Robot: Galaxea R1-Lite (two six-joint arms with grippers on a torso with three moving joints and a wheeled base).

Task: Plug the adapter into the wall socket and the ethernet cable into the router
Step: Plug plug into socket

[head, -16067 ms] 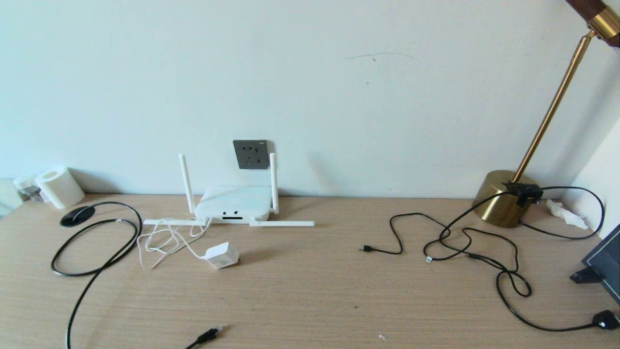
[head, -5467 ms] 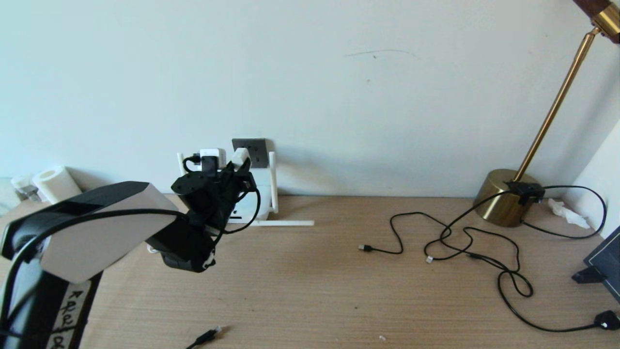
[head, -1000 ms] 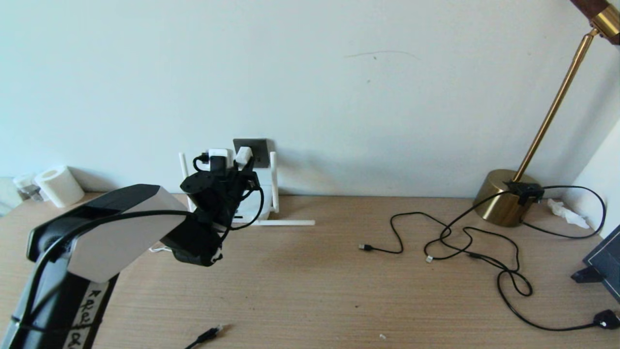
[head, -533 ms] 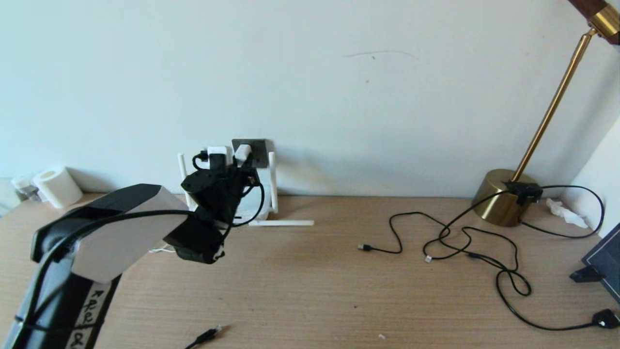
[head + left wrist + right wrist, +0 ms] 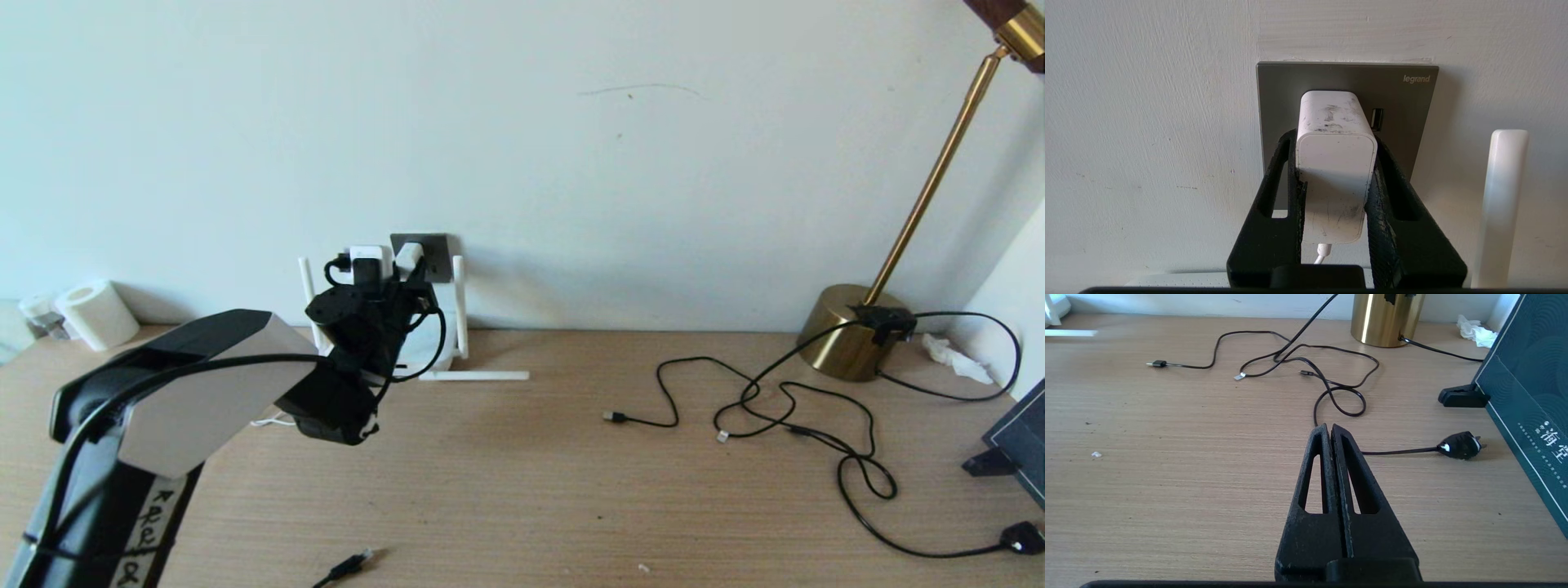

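Note:
My left gripper (image 5: 406, 268) is raised at the wall and shut on the white adapter (image 5: 408, 255). In the left wrist view the adapter (image 5: 1335, 163) sits between the black fingers (image 5: 1290, 171) of the gripper (image 5: 1334, 138). Its front end rests against the dark grey wall socket (image 5: 1400, 106); its pins are hidden. The router (image 5: 441, 347) stands below the socket (image 5: 434, 255), mostly behind my arm. The ethernet cable's plug (image 5: 353, 562) lies at the table's front edge. My right gripper (image 5: 1327, 428) hovers shut and empty over the table's right half.
A brass lamp base (image 5: 849, 331) stands at the back right, with loose black cables (image 5: 775, 408) sprawled before it and a black mains plug (image 5: 1020, 539). A dark box (image 5: 1020, 441) is at the right edge, a white roll (image 5: 98, 314) at the back left.
The left arm took the adapter off the table and carried it up to the socket. Over the last second it stayed practically still at the plate. The right arm has not moved.

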